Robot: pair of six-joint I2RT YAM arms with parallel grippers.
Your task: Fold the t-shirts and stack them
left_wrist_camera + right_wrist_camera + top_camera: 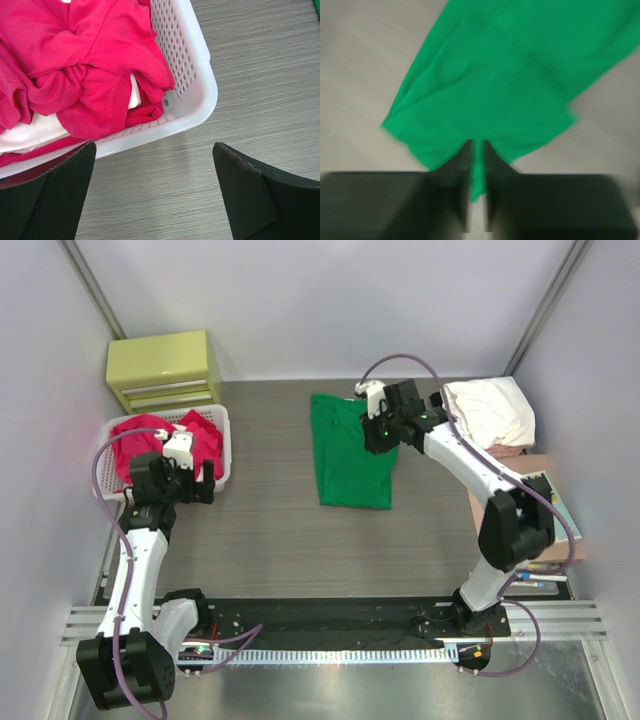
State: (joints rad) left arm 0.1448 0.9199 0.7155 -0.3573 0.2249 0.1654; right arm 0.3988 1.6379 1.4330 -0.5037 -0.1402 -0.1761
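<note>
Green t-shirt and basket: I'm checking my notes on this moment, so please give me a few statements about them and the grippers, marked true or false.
1. The right gripper pinches an edge of the green t-shirt. True.
2. The left gripper holds a red t-shirt. False: it is open and empty, above the table beside the basket's corner.
3. The red t-shirts lie in the white slatted basket. True.
4. The green t-shirt is in the basket. False: it lies on the table.

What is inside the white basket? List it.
Crumpled magenta t-shirts fill the white basket, with white cloth showing beneath them. Anything deeper, and the basket floor, is covered.
</note>
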